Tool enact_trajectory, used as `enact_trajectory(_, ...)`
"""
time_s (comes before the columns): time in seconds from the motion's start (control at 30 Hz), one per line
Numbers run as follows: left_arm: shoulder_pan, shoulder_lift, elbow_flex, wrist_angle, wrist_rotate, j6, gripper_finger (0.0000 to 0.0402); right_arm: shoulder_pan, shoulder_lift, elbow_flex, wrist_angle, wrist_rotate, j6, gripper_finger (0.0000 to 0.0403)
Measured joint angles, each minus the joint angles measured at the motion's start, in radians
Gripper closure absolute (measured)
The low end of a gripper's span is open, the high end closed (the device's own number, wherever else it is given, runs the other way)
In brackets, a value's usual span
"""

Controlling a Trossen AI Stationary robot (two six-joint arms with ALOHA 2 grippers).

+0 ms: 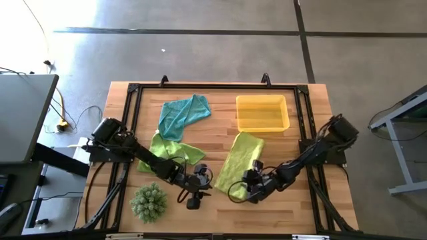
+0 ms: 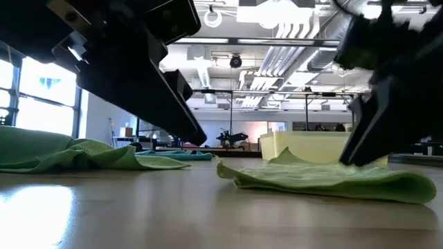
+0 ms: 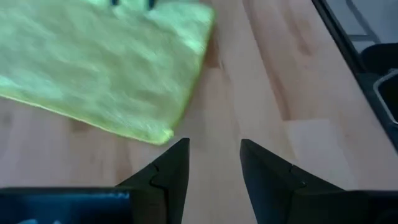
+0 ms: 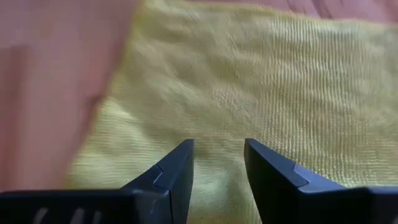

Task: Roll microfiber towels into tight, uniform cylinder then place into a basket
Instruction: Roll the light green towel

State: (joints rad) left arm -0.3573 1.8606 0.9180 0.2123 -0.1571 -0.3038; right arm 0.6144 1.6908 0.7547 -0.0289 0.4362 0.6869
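Microfiber towels are all lying loose on the tabletop — none rolled, none in the basket, so by my reckoning the job has hardly begun.

I count three towels: one teal-blue towel, and two lime-green ones. The spread lime-green towel lies flat, its near end right under the right hand, stretching away from that hand toward the basket. The crumpled lime-green towel sits just behind the left hand, beside its arm, with the teal one farther off beyond it.

One basket, and it looks empty, well ahead of the right hand.

Both hands have their fingers apart and hold nothing. The right hand hovers over the flat towel's edge, fingers straddling the cloth; the left hand's fingers are over bare wood just beside that towel's corner.

Left to do, I'd judge — rolling each of the three, then three placements. One spiky green plant stands near the left hand, apart from the work.
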Motion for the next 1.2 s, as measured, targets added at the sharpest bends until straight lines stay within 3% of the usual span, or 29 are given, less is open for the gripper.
enact_trajectory(0.1, 0.002, 0.0, 0.0, 0.02, -0.057, 0.078, 0.0268, 0.019, -0.076, 0.001, -0.043, -0.017, -0.059, 0.0269)
enact_trajectory(0.23, 0.003, 0.0, 0.0, 0.039, -0.094, 0.316, 0.0268, 0.061, -0.13, 0.001, -0.076, -0.03, -0.204, 0.027)
enact_trajectory(0.53, 0.007, 0.0, 0.0, 0.041, -0.099, 0.788, 0.0268, 0.102, -0.058, 0.001, -0.047, -0.03, -0.53, 0.027)
enact_trajectory(0.9, 0.068, 0.0, 0.0, 0.106, 0.019, 0.775, 0.0268, 0.102, 0.056, 0.001, 0.135, -0.074, -0.531, 0.027)
enact_trajectory(1.2, 0.096, 0.0, 0.0, 0.116, 0.077, 0.725, 0.0268, 0.091, 0.117, 0.003, 0.187, -0.063, -0.53, 0.027)
